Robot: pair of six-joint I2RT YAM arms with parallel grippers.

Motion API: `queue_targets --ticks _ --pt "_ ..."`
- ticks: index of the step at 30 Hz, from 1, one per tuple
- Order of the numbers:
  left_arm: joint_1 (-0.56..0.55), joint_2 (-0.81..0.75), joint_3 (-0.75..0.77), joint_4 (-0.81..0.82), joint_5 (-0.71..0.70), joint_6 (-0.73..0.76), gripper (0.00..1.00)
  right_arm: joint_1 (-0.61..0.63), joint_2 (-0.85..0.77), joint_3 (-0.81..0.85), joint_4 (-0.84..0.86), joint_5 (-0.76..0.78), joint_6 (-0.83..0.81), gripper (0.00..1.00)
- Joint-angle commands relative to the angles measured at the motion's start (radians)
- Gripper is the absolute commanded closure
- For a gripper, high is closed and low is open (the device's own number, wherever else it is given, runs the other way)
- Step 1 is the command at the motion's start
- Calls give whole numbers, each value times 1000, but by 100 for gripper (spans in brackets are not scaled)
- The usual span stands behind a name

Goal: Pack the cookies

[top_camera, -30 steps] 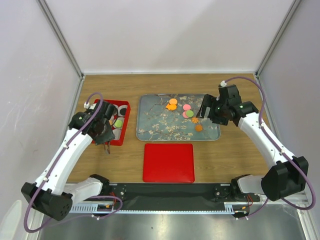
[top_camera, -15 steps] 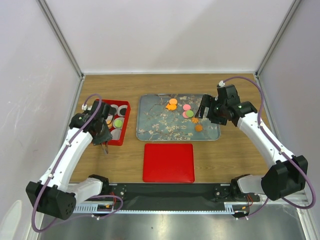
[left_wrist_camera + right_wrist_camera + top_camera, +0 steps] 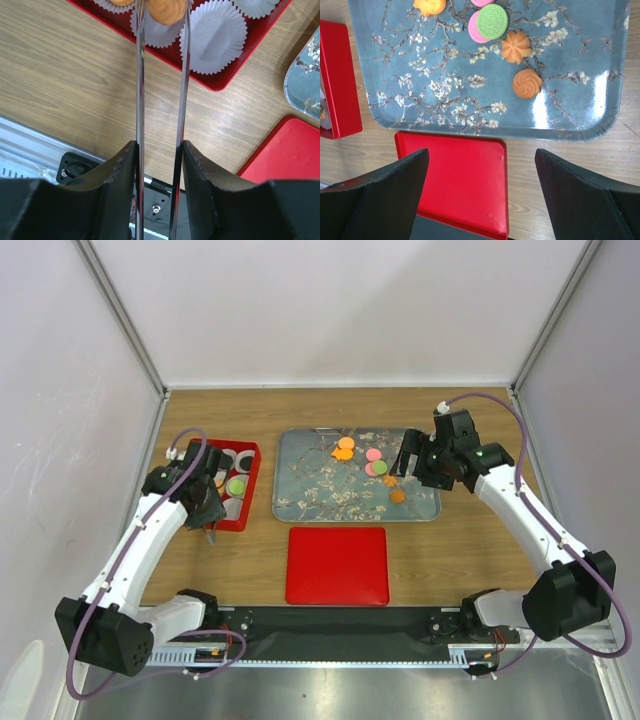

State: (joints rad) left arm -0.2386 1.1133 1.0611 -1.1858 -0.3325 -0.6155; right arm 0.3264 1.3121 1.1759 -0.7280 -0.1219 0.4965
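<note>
My left gripper (image 3: 160,150) is shut on a pair of metal tongs (image 3: 140,95). The tong tips pinch an orange cookie (image 3: 167,11) over a white paper cup (image 3: 155,32) in the red box (image 3: 220,85). In the top view this gripper (image 3: 205,508) hangs at the box's near edge (image 3: 252,490). More cookies lie on the blue flowered tray (image 3: 445,75): a green one (image 3: 492,21) on a pink one (image 3: 474,31), and orange ones (image 3: 516,46) (image 3: 527,83). My right gripper (image 3: 480,160) is open and empty above the tray's near right part (image 3: 412,465).
A flat red lid (image 3: 337,565) lies on the wooden table between the tray (image 3: 320,490) and the arm bases. An empty paper cup (image 3: 215,37) sits in the box beside the tongs. White walls enclose the table on three sides.
The left arm has shifted slightly over the box's near edge, and its tongs have moved with it. The right arm has barely moved.
</note>
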Motion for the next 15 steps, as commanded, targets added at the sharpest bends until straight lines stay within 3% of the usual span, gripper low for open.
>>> queue_targets --ticks 1,15 --pt "10 3 7 28 -13 25 54 5 -2 11 15 1 -10 5" --pt "13 23 144 -5 -5 48 53 3 4 25 15 5 -7 5"
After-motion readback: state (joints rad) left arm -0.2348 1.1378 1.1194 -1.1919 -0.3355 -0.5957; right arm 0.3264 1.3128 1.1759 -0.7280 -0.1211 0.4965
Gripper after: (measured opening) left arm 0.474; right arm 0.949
